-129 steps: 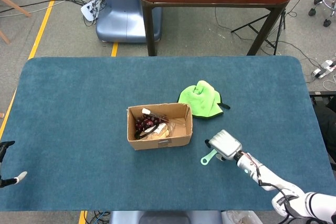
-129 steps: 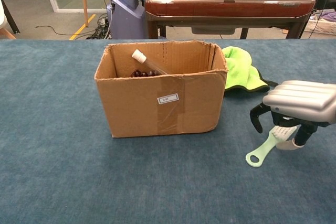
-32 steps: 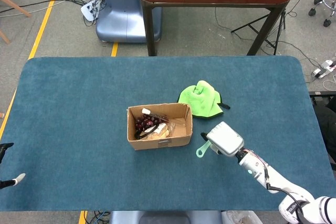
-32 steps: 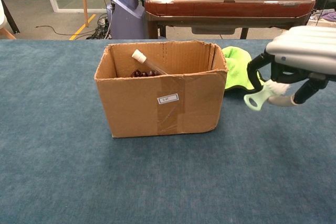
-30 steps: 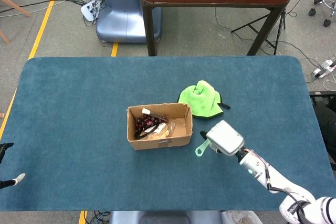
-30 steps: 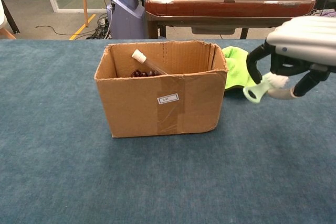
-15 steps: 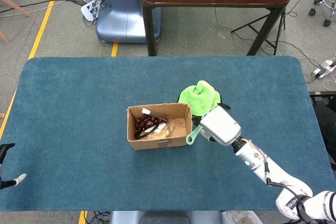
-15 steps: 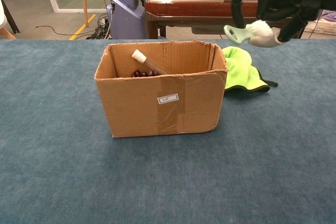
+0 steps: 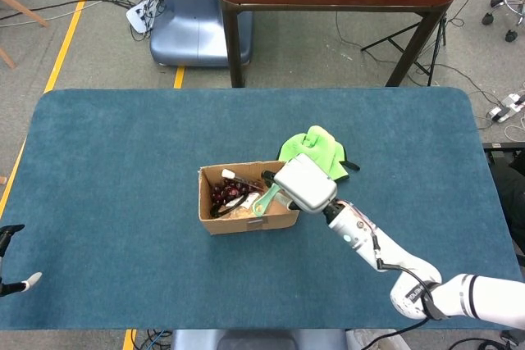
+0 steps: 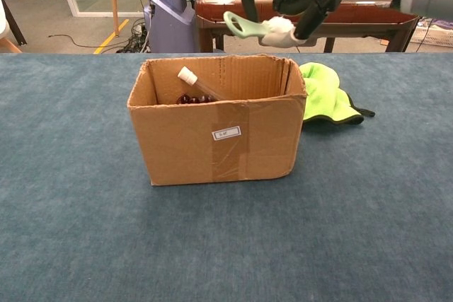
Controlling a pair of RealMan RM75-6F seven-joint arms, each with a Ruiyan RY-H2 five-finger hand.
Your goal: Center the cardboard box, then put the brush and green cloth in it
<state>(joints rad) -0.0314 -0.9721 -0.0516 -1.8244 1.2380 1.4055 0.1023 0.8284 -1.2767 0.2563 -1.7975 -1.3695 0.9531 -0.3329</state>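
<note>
Right robot hand (image 9: 303,184): grasping brush (image 10: 258,28), carried from counter level beside cardboard box (image 9: 248,197) to above its opening. Next: release. Green cloth (image 9: 316,152) just behind hand, w/ pickup pending.

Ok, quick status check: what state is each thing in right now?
cardboard box: upright on the table, top open, items already inside.
brush: held in the air above the box.
green cloth: crumpled on the table beside the box.
right hand: grips the brush over the box.
left hand: at the table's edge, holds nothing.
</note>
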